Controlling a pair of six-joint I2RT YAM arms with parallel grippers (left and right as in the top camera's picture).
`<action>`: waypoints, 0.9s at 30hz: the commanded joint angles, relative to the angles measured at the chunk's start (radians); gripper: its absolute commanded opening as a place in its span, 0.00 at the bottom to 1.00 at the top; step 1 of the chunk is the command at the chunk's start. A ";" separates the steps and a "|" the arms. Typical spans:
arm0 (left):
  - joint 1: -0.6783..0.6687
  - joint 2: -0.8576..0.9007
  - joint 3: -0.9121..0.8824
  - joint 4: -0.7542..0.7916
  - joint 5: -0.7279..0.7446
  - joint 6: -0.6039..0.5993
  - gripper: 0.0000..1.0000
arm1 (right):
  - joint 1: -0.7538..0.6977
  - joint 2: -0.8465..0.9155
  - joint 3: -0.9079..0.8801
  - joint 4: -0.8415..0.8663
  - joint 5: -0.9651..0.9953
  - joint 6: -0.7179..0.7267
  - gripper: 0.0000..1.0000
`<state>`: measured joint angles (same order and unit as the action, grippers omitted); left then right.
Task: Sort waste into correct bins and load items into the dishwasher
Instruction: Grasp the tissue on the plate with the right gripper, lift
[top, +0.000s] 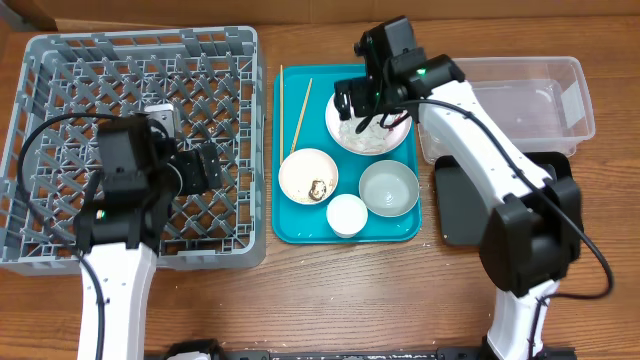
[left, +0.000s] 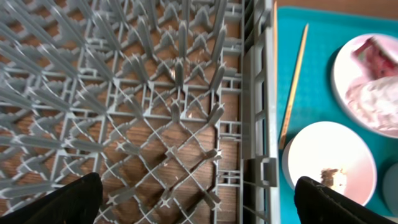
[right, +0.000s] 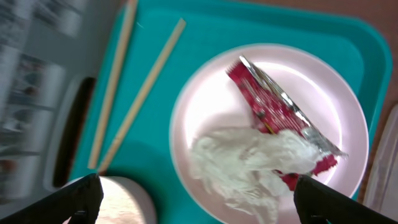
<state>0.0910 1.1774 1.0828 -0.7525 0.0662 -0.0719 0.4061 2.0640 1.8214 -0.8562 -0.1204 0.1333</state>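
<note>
A crumpled red-and-white wrapper (right: 273, 118) lies on the round pale pink plate (top: 367, 130) at the back of the teal tray. My right gripper (top: 365, 108) hovers open and empty over this plate; in the right wrist view (right: 199, 199) its fingers flank the wrapper's white part. Two chopsticks (top: 300, 115) lie left of the plate. The white bowl (top: 308, 175) holds a brown lump (left: 331, 176). The blue-grey bowl (top: 389, 187) and white cup (top: 347, 215) stand nearby. My left gripper (top: 215, 165) is open and empty over the grey dish rack (top: 140, 60); the left wrist view (left: 199, 202) shows its lattice floor. I cannot make out rice grains.
The teal serving tray (top: 345, 232) sits between the rack and the bins. The clear tub (top: 520, 105) stands at the back right, with the black tray (top: 460, 205) in front of it, partly under my right arm. Bare wooden table lies in front.
</note>
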 joint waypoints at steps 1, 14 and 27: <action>-0.012 0.075 0.012 0.006 -0.011 0.015 1.00 | -0.002 0.088 0.031 -0.013 0.053 0.024 0.92; -0.012 0.160 0.013 0.057 -0.008 0.013 1.00 | -0.001 0.239 0.030 -0.073 0.071 0.100 0.66; -0.012 0.169 0.012 0.052 -0.007 0.013 1.00 | -0.002 0.170 0.180 -0.228 0.074 0.118 0.04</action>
<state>0.0910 1.3396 1.0828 -0.6998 0.0658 -0.0719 0.4065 2.2993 1.8843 -1.0351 -0.0475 0.2356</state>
